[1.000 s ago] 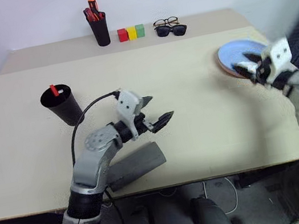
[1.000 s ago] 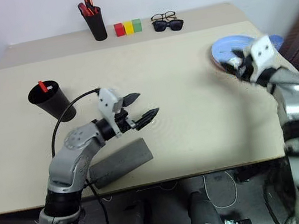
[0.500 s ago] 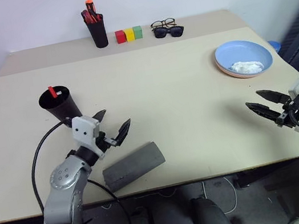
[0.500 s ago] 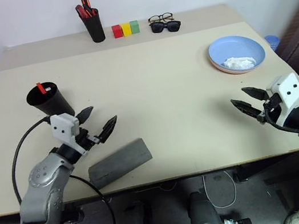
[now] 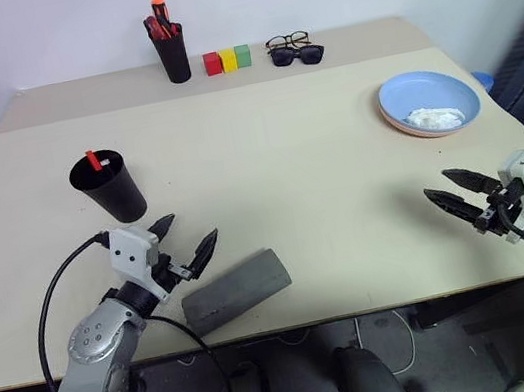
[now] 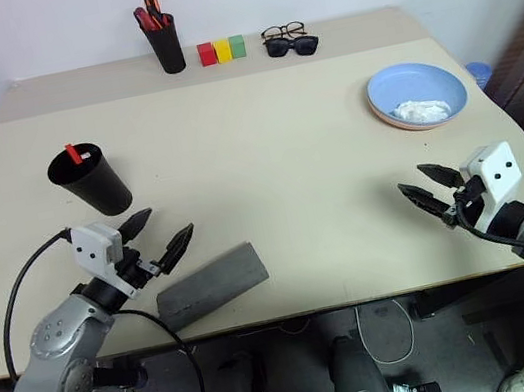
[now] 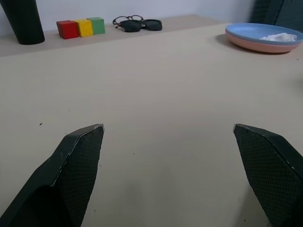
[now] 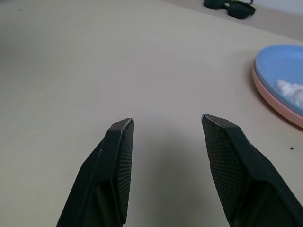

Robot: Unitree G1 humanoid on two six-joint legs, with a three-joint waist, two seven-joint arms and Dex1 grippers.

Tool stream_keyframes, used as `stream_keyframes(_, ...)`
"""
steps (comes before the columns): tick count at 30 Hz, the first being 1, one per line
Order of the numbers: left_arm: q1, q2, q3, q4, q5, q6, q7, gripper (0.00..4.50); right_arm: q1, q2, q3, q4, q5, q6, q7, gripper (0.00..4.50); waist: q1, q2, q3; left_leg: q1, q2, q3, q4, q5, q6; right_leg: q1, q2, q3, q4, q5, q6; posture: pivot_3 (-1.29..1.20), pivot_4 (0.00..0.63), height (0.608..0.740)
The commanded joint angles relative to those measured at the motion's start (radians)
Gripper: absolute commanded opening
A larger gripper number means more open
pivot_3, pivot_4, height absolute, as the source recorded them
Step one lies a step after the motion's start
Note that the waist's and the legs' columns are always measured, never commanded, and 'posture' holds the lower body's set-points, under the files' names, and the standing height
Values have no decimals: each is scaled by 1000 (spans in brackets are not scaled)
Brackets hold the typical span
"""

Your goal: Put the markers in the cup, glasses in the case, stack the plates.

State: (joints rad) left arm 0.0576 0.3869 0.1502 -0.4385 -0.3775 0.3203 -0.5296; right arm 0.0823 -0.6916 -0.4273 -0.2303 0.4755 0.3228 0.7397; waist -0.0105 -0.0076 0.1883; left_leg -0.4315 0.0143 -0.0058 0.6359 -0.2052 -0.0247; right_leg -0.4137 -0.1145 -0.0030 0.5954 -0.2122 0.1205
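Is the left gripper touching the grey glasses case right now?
Apart. In the left eye view, bare table separates the left gripper, open and empty, from the closed case.

cup [image 5: 108, 185] left, case [image 5: 235, 291] front, plates [image 5: 428, 103] right

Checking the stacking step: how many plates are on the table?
2, stacked near the table's far right edge: the light blue plate sits on the salmon pink plate, of which just the rim shows. Something white lies in the blue one.
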Motion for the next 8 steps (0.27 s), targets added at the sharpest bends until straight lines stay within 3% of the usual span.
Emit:
stream_keyframes(1, 0, 6, 5, -52, -8, -11, 9, 4500, -21, -3, -13, -24, 34, 39, -13, 2560, 0, 0, 0, 0, 0, 0, 0, 0, 0, 0, 0, 0, 0, 0, 0, 0, 150, 740)
stream_keyframes(3, 0, 7, 1, -59, -12, -5, 12, 4500, -19, -5, -13, -32, 45, 53, -5, 3141, 0, 0, 0, 0, 0, 0, 0, 0, 0, 0, 0, 0, 0, 0, 0, 0, 150, 740)
stream_keyframes(5, 1, 10, 1, -62, -15, -3, 12, 4500, -15, -5, -10, -40, 47, 63, -3, 4179, 1, 0, 0, 0, 0, 0, -1, 0, 1, 0, 0, 0, 0, 0, 0, 0, 150, 740)
stream_keyframes(6, 2, 11, 0, -63, -16, -1, 12, 4500, -14, -4, -8, -42, 44, 62, -4, 4461, 0, 0, 0, 0, 0, 0, -1, 0, 1, 0, 0, 0, 0, 0, 0, 0, 150, 740)
stream_keyframes(8, 8, 17, -7, -77, -24, 13, 6, 4500, -11, -7, -4, -47, 38, 58, 0, 4461, 0, 0, 0, 0, 0, 0, -2, 0, 1, -1, 0, 0, 0, 0, 0, 0, 150, 740)
